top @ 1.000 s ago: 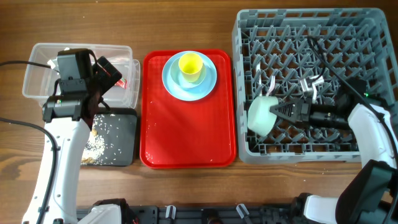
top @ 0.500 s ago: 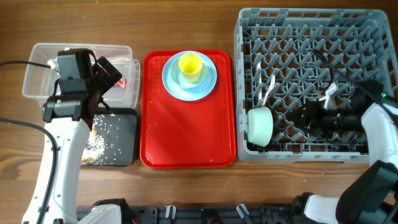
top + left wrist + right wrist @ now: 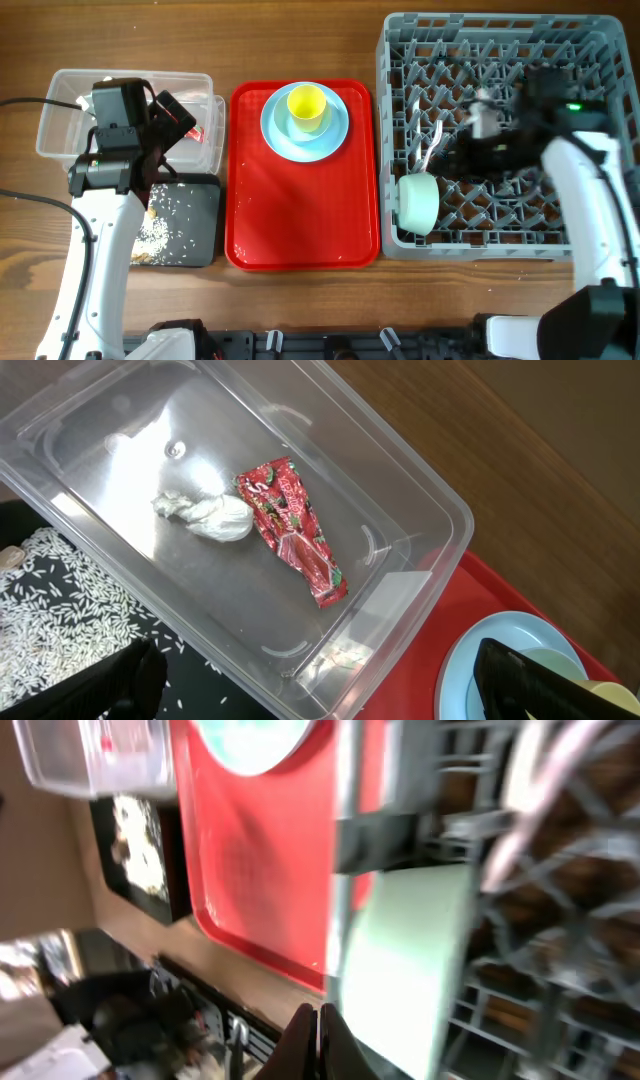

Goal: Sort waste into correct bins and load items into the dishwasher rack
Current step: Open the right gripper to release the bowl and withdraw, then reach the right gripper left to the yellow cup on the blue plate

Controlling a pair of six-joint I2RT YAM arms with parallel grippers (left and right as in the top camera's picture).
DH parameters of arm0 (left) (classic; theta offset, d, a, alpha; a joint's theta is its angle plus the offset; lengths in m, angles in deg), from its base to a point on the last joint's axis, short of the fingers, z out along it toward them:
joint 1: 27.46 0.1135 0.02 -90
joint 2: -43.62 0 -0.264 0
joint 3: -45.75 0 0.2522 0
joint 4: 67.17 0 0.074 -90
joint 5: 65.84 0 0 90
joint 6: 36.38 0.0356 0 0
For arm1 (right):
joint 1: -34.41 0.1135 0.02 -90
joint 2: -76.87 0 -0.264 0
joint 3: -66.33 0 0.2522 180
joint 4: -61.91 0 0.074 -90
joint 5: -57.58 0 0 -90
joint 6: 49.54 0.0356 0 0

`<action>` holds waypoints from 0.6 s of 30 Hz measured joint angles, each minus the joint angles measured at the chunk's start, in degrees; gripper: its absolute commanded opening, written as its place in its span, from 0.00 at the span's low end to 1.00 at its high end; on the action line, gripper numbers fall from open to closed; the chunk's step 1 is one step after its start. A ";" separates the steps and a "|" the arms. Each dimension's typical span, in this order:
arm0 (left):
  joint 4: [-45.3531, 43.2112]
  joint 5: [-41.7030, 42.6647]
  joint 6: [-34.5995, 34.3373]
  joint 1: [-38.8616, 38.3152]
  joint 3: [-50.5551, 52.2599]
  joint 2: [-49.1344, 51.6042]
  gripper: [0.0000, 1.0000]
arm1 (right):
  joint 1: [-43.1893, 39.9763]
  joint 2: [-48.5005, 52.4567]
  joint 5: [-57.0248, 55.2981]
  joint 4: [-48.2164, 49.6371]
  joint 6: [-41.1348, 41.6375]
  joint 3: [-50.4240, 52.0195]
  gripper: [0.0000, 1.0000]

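Note:
The grey dishwasher rack (image 3: 500,60) holds the pale green bowl (image 3: 418,203) (image 3: 410,960) on its side in its front left corner. A white fork and spoon (image 3: 428,140) stand just behind the bowl. My right gripper (image 3: 458,155) (image 3: 318,1040) hovers over the rack's left side, shut and empty. A yellow cup (image 3: 307,107) sits on a light blue plate (image 3: 305,128). My left gripper (image 3: 165,125) (image 3: 320,695) hangs open over the clear tub (image 3: 130,115). In that tub lie the red-and-white wrapper (image 3: 295,530) and the white tissue (image 3: 205,515).
The plate and cup rest at the back of a bright red serving tray (image 3: 300,200). A shallow black tray (image 3: 185,225) with scattered rice-like scraps lies in front of the tub. A black cable crosses the table at far left.
The right gripper has let go of the green bowl and moved slightly, and its jaws have shut. The bowl stays at the rack's front left. The left arm is unchanged.

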 measured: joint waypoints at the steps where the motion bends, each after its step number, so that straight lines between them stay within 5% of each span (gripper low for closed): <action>1: -0.02 0.00 0.00 0.00 0.00 0.00 1.00 | 2.36 0.00 -1.33 0.72 1.22 0.00 0.05; 12: -0.02 0.00 0.00 0.00 0.00 0.00 1.00 | 19.98 0.00 -20.50 2.67 17.25 0.00 0.07; 18: -0.02 0.00 0.00 0.00 0.00 0.00 1.00 | 22.18 0.00 -26.88 2.78 20.26 1.95 0.11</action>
